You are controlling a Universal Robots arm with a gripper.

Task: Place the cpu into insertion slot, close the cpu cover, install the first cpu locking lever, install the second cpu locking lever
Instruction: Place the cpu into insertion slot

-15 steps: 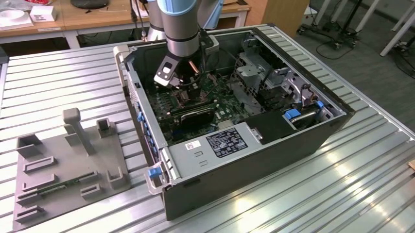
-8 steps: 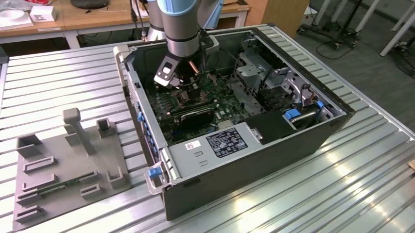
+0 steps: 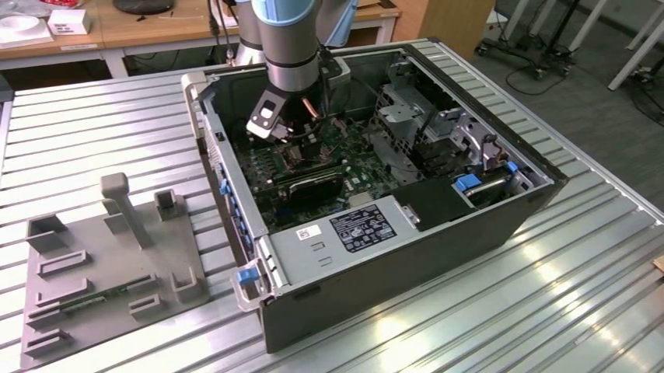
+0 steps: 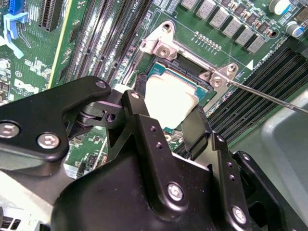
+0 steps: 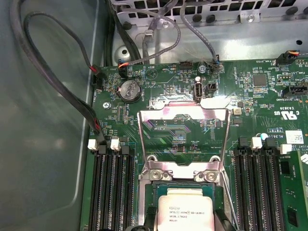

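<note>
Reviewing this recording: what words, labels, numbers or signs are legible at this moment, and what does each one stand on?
No text can be quoted with confidence.
cpu: several lines of dark print, too small to read reliably.
motherboard: white printed markings across the board, too small to read.
black label: white print and symbols, too small to read.
white sticker beside it: print too small to read.
</note>
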